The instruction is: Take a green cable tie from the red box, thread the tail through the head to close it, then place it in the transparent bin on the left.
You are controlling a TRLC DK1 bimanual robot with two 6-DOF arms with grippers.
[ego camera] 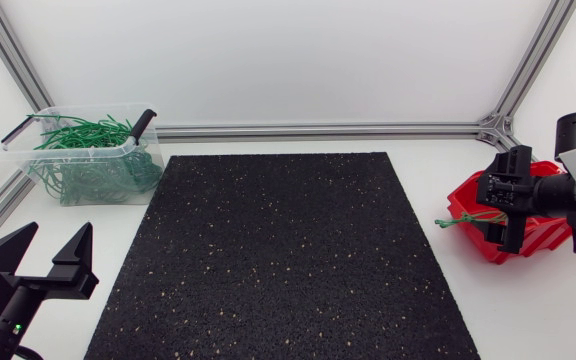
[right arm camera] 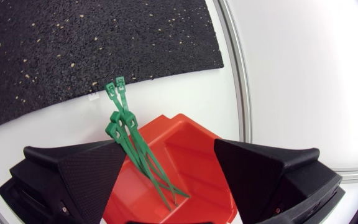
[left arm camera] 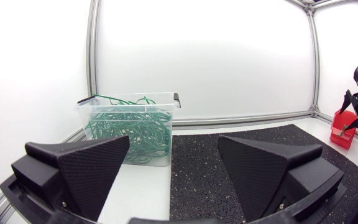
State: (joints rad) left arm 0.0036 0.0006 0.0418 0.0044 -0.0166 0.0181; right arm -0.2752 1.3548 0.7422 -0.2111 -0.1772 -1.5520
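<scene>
The red box (ego camera: 528,240) stands at the table's right edge, with several green cable ties (ego camera: 460,220) sticking out over its left rim. My right gripper (ego camera: 499,206) hangs just above the box, open and holding nothing. In the right wrist view the ties (right arm camera: 128,138) lean on the rim of the red box (right arm camera: 194,163), below and between the open fingers of the right gripper (right arm camera: 169,148). The transparent bin (ego camera: 88,152), full of green ties, sits at the back left. My left gripper (ego camera: 58,238) rests open at the front left, and in the left wrist view the bin (left arm camera: 132,127) lies ahead of it (left arm camera: 173,146).
A black speckled mat (ego camera: 288,260) covers the table's middle between bin and box. Aluminium frame rails (ego camera: 318,130) run along the back and side edges. White tabletop shows around the mat on both sides.
</scene>
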